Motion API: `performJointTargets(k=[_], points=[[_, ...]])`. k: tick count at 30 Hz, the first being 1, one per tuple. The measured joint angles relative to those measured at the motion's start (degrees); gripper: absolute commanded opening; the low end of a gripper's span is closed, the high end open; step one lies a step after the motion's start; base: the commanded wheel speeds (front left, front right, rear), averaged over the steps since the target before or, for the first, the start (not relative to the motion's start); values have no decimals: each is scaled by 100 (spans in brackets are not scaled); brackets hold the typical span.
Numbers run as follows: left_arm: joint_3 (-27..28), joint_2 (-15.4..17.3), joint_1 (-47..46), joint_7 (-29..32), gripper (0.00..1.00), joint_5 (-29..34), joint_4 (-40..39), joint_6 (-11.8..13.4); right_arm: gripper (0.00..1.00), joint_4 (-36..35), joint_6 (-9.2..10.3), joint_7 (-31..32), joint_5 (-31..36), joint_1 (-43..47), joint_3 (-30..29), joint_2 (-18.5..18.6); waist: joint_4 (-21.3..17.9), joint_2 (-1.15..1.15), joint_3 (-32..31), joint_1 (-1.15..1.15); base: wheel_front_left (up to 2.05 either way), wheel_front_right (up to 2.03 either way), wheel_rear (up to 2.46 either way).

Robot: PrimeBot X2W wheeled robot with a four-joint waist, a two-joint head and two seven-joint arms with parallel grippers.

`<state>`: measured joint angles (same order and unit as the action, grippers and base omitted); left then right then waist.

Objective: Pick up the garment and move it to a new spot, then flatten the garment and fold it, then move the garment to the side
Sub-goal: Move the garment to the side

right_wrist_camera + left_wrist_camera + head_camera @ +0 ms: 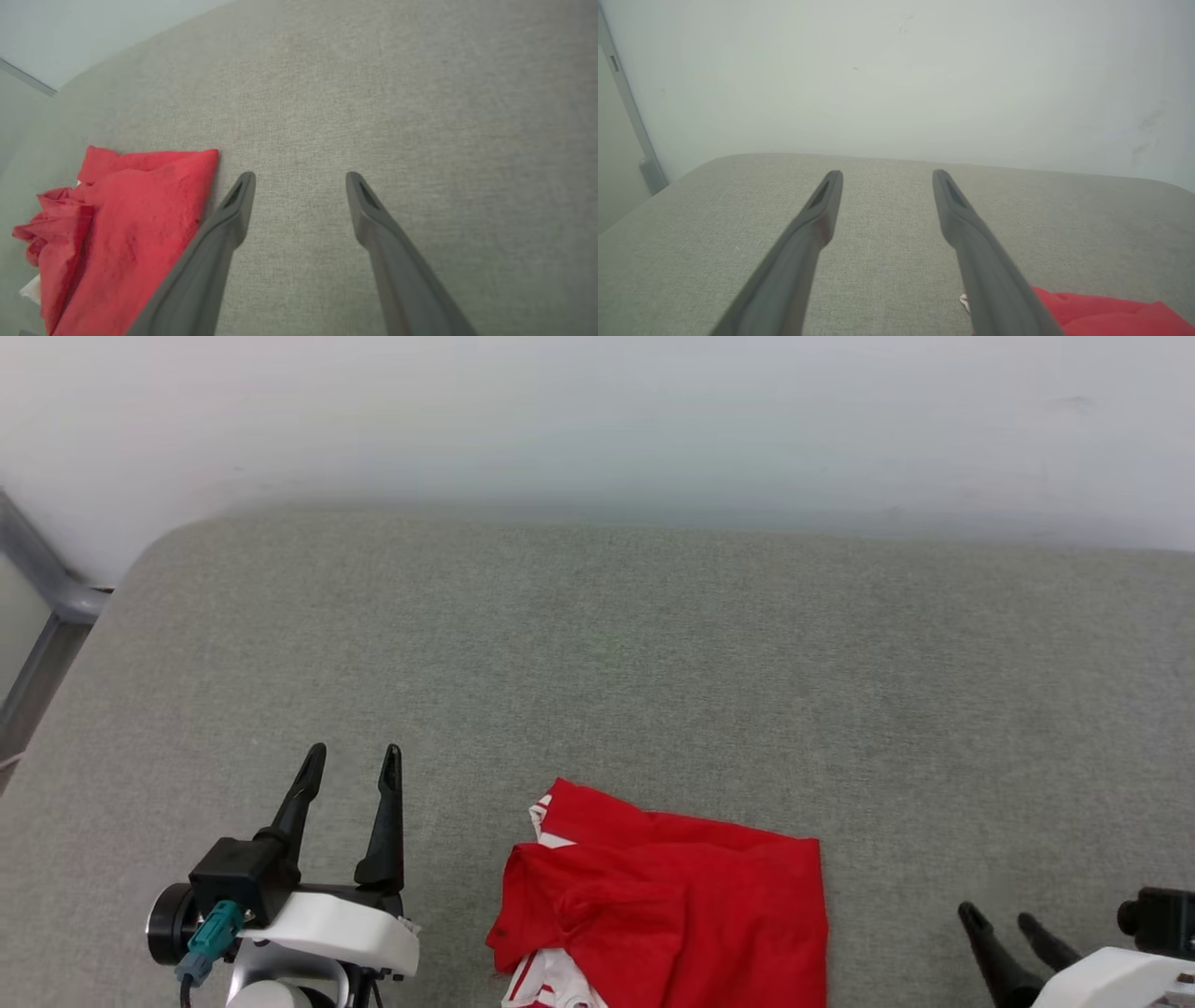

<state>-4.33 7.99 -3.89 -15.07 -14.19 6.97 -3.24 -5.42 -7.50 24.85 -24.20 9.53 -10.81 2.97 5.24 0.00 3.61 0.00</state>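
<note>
My left jaws and right jaws spread empty, I'd close on the crumpled red white-trimmed T-shirt [672, 905] at six o'clock on the grey fabric cushion [597, 663], pinching what may be its hem corners.

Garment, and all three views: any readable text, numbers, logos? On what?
No readable text anywhere.
The garment: bunched, plain red fabric and white-and-red trim facing up; no letters or digits visible.
The left pincer, right pincer, grey cushion, wall: no lettering.
</note>
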Motion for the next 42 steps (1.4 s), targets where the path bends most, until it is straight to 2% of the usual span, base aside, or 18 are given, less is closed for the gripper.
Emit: performJointTargets(k=[5,15,19,20,21,22,29,34,42], points=[[35,-129,-110,0,100,63,-16,-92,100,187,0,849,-666,5,324,87,235,0,157,0,0,0,0],[92,-261,-388,0,100,154,-109,-259,100,870,-2,1372,-1544,-599,1127,192,573,0,649,0,0,0,0],[129,-309,-470,0,100,185,-101,-292,100,1195,-8,1614,-1637,-760,1258,249,691,0,817,0,0,0,0],[135,-320,-476,0,100,186,-92,-312,57,1257,-8,1653,-1644,-803,1293,255,718,0,842,0,0,0,0],[142,-325,-479,0,100,187,-84,-318,32,1310,-8,1663,-1680,-848,1321,255,740,0,865,0,0,0,0],[154,-330,-485,0,100,188,-74,-327,1,1365,-8,1686,-1730,-878,1339,250,759,0,883,0,0,0,0],[214,-392,-500,0,100,223,-15,-365,0,1562,-7,1672,-1841,-1050,1517,282,806,0,851,0,0,0,0],[265,-421,-496,0,100,252,0,-381,0,1481,-7,1556,-1790,-1101,1627,434,789,0,738,0,0,0,0],[385,-444,-328,0,100,352,-88,-391,0,700,-1,1497,-951,-1327,1995,1005,449,0,551,0,0,0,0]])
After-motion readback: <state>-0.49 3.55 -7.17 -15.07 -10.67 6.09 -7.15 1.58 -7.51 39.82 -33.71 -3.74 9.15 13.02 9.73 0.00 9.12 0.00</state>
